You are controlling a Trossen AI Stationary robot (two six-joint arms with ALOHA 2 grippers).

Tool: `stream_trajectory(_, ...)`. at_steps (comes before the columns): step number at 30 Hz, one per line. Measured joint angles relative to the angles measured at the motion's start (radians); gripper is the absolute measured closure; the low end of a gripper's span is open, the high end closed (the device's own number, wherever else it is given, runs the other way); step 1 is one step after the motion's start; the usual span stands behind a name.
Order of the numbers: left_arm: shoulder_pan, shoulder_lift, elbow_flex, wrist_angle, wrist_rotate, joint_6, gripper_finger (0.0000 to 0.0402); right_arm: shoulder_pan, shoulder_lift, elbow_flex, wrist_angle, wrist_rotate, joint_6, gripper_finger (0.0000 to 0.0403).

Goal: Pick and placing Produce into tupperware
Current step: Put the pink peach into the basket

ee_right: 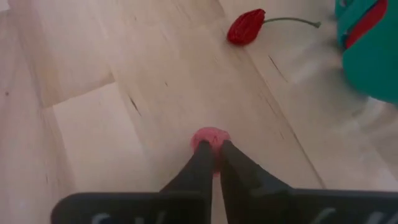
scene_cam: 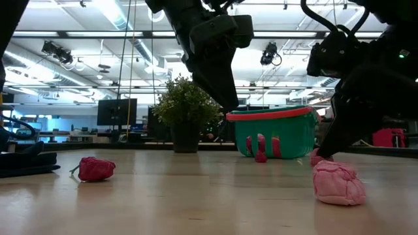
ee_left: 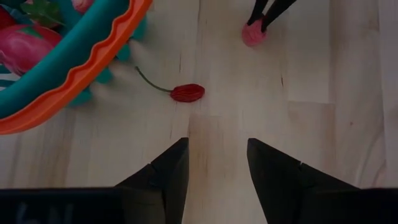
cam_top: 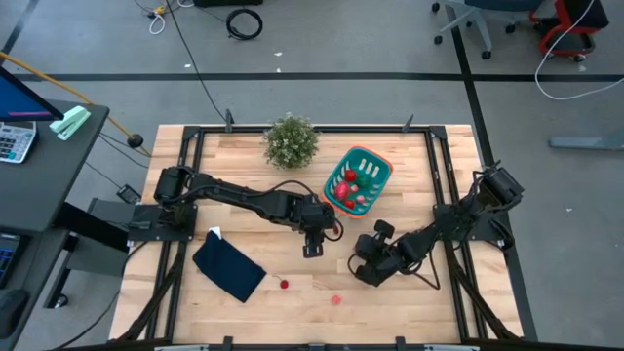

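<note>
Right gripper clamped on a small pink produce piece near the tupperware; left gripper released, holding nothing.

Right gripper [ee_right: 212, 152] sits low at the tabletop, fingers pinched around the pink piece [ee_right: 210, 138]. Left gripper [ee_left: 217, 162] hangs over bare wood, jaws apart, a red stemmed piece [ee_left: 186, 93] just beyond its tips. The teal tupperware [cam_top: 382, 166] holds several red and pink items, beside the potted plant [cam_top: 290, 140]. Two more pieces [cam_top: 284, 284] lie loose near the navy cloth [cam_top: 228, 267].
</note>
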Motion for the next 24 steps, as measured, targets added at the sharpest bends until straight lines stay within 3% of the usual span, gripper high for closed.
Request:
stream_trajectory(6, 0.0, 0.0, 0.0, 0.0, 0.0, 0.001, 0.0236, 0.0, -0.126, 0.05, -0.127, 0.033, -0.035, 0.0396)
stream_trajectory(14, 0.0, 0.0, 0.0, 0.004, 0.0, 0.002, 0.0237, -0.04, -0.374, 0.094, -0.214, 0.306, -0.23, 0.0398)
stream_trajectory(20, 0.001, 0.0, 0.0, 0.037, -0.001, 0.003, 0.0236, -0.19, -0.45, 0.044, -0.215, 0.281, -0.289, 0.0389)
stream_trajectory(24, 0.001, 0.0, 0.0, 0.073, -0.002, 0.003, 0.0236, -0.331, -0.44, 0.01, -0.208, 0.182, -0.334, 0.0393)
